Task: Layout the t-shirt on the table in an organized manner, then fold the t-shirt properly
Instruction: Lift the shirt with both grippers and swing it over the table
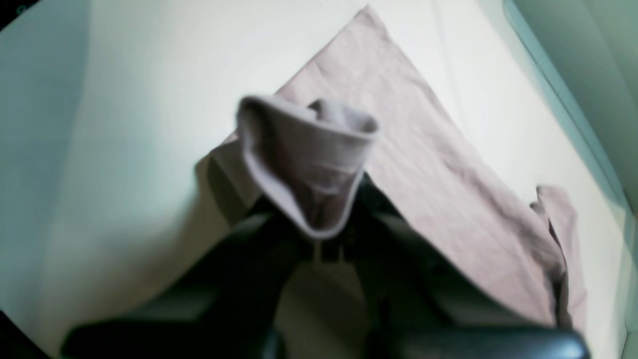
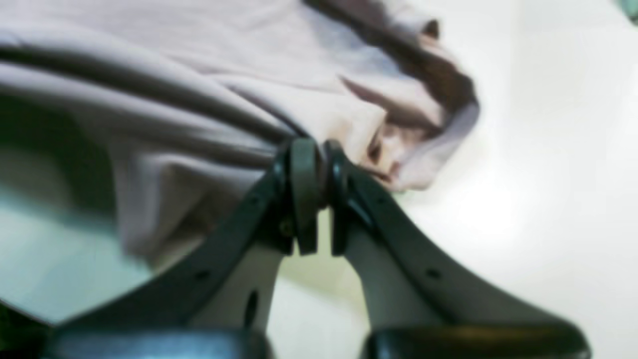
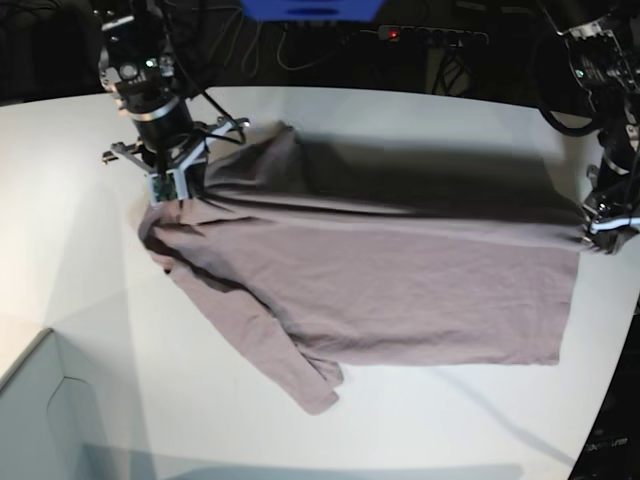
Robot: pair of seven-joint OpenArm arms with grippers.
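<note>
The dusty mauve t-shirt [image 3: 400, 270] lies stretched across the white table [image 3: 60, 200], with one sleeve trailing toward the front. In the base view my right gripper [image 3: 170, 195] is at the shirt's left end and my left gripper [image 3: 603, 232] at its right edge. The right wrist view shows the right gripper [image 2: 321, 164] with its jaws pressed together, pinching bunched t-shirt [image 2: 199, 75] fabric just above the table [image 2: 548, 199]. In the blurred left wrist view, the left gripper [image 1: 324, 234] is shut on a folded hem of the t-shirt [image 1: 423, 164], which rises out of its fingers.
A pale grey box corner [image 3: 40, 410] stands at the front left. Cables and a power strip [image 3: 430, 35] run along the dark back edge. The table's curved edge [image 3: 610, 400] passes close beside the left arm.
</note>
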